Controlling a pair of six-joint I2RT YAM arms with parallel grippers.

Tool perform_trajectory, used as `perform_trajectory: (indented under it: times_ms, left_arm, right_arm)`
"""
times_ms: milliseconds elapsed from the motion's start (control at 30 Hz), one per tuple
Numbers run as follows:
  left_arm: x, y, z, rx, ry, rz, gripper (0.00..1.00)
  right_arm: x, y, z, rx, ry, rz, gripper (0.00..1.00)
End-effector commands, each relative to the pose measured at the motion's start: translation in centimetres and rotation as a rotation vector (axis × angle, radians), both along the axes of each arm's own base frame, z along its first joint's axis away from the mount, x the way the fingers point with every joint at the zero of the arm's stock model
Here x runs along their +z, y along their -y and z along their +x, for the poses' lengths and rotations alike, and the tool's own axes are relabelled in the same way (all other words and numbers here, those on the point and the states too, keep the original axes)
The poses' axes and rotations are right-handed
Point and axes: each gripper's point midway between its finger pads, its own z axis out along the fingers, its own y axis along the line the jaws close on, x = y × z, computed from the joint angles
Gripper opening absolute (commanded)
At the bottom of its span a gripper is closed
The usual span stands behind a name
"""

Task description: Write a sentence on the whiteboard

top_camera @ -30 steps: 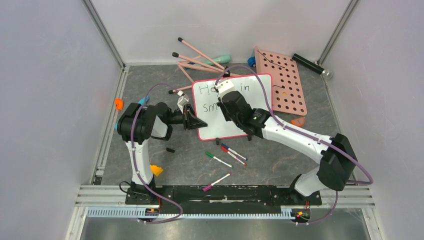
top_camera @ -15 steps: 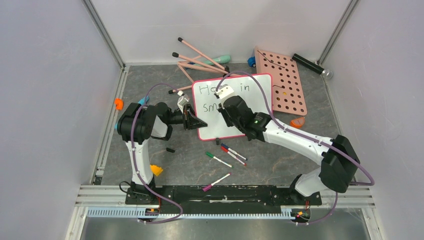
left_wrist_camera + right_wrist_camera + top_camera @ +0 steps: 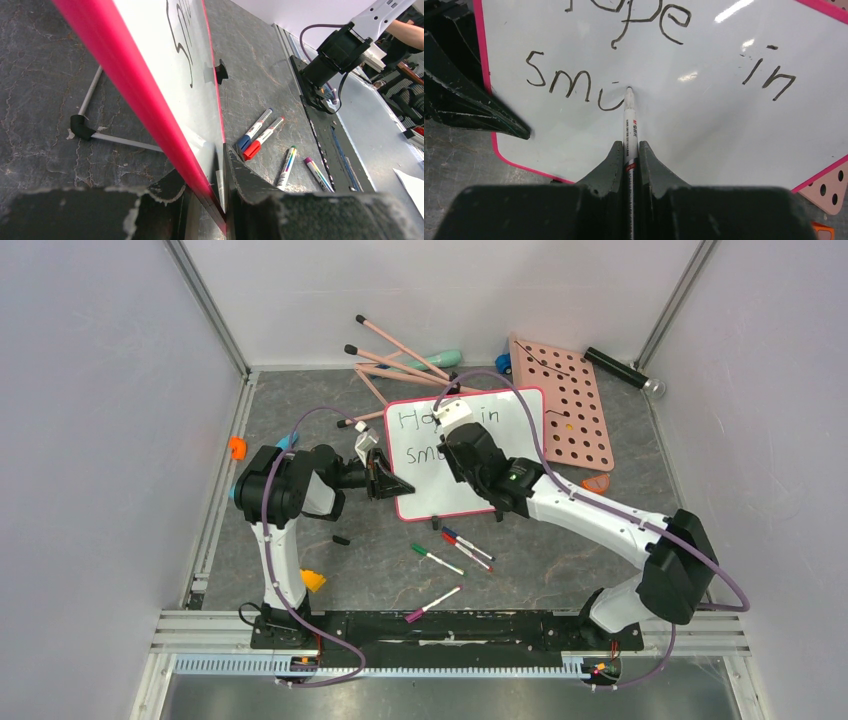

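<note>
Lettering is under way: we are forming the second line of the sentence [image 3: 572, 84], with "Hope" and "in" standing on the first line and "sm" plus an unfinished curved stroke on the second. The right gripper [image 3: 629, 146] is clamping a marker [image 3: 630, 122] between both fingers, and the tip is touching the board at the open end of that curve. The left gripper [image 3: 202, 172] is pinching the left edge of the whiteboard [image 3: 714, 115] near its lower corner, apparently bracing it. The whiteboard is standing on the table between the two arms, just beside a pink perforated panel [image 3: 572, 412]. We are judging that the next move calls for closing the current letter, then adding the remaining letters while maintaining light, even tip contact. The whiteboard is presenting a glossy white face with glare spots, a pink-red rim, rounded corners and thin black lettering.
</note>
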Motion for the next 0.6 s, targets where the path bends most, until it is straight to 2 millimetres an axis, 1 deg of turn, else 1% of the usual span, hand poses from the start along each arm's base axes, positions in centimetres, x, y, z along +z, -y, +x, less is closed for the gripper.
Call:
perform_trajectory:
  times_ms: [0, 233, 433, 567]
  left_arm:
    - [0.0, 0.3, -0.8, -0.078, 0.155, -0.006, 0.2]
    - [0.0, 0.3, -0.8, -0.077, 0.153, -0.006, 0.2]
    - [0.0, 0.3, -0.8, -0.078, 0.155, -0.006, 0.2]
    - [0.0, 0.3, -0.8, -0.077, 0.156, -0.007, 0.21]
  right_arm:
    - [2.1, -0.2, 1.3, -0.028, 0.052, 0.015, 0.0]
    - [0.9, 0.2, 0.3, -0.013, 0.02, 0.016, 0.0]
    - [-0.7, 0.3, -0.8, 0.016, -0.026, 0.021, 0.0]
    - [-1.0, 0.9, -1.0, 0.005, -0.031, 0.0, 0.0]
